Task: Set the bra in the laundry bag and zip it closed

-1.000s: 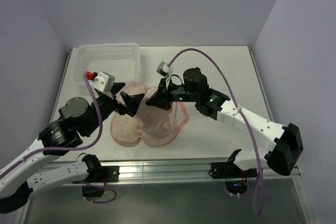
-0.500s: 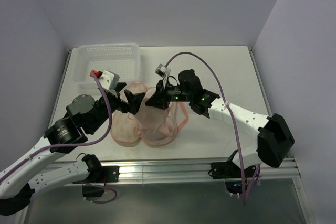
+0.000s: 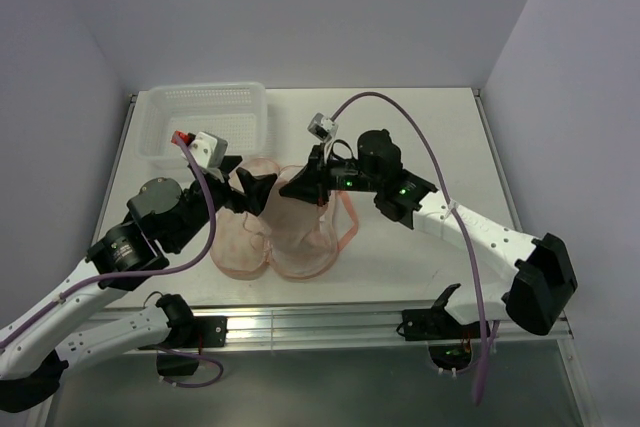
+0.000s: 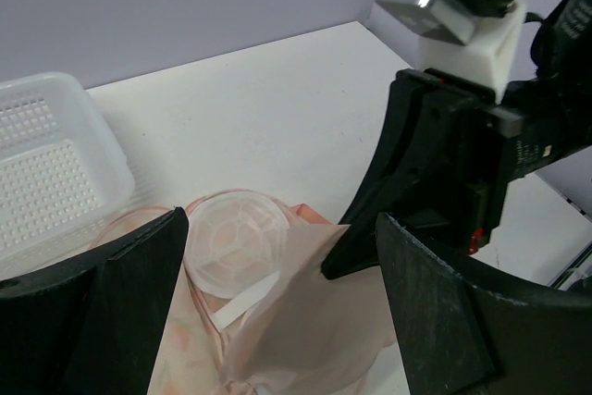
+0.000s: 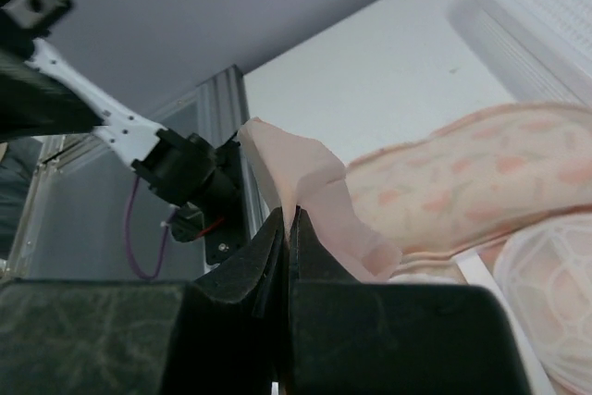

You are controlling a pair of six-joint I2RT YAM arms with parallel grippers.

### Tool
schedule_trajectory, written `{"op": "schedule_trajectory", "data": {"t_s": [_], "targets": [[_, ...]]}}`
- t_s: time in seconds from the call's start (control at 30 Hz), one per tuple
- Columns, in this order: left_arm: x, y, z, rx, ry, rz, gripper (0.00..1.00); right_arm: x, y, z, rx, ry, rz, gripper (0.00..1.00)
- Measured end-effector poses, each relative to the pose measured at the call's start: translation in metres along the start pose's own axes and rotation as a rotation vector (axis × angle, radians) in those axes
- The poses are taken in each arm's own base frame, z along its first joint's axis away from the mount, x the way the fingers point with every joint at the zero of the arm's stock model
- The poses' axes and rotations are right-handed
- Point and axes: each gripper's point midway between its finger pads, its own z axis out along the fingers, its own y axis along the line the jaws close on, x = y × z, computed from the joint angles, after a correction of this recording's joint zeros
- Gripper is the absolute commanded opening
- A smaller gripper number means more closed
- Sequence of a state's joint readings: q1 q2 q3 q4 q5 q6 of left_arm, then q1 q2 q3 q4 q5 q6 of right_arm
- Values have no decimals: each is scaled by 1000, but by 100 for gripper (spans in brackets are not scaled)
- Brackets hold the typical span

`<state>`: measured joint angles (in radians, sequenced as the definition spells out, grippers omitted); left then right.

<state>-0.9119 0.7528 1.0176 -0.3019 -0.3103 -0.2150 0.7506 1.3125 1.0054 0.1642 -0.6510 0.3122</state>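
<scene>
Bra — in R claw grip

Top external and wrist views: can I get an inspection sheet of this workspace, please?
Surface: white table, no spills seen.
Job's things: peach wedge-printed clamshell laundry bag lies open; plain pale peach fabric bra draped over it, one edge lifted.
Clutter: white plastic lattice basket at the far left corner, empty.
Grippers: right gripper shut on bra; left gripper open, holding nothing.
Cables: a purple cable loops over each arm.
Surroundings: pale lilac walls; nothing else seen.
</scene>
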Motion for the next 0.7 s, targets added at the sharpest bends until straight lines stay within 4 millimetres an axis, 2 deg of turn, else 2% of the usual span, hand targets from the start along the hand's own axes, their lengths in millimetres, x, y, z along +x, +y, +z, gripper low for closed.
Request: {"op": "schedule_trajectory", "data": {"t_s": [0.17,0.33,0.47,0.7], "targets": [[0,0,1,1,0,-8,89,-12,18,-5,-60,-33,-19,0],[2,1,2,-2,3,-8,90,-1,5,4,-59,-2,21,0],[5,2,4,-6,11,-5,89,20,-24,15,-22,46,91,0],[13,1,11,-15,39,-28,81,48,-102,16,151,81,192,0]]}}
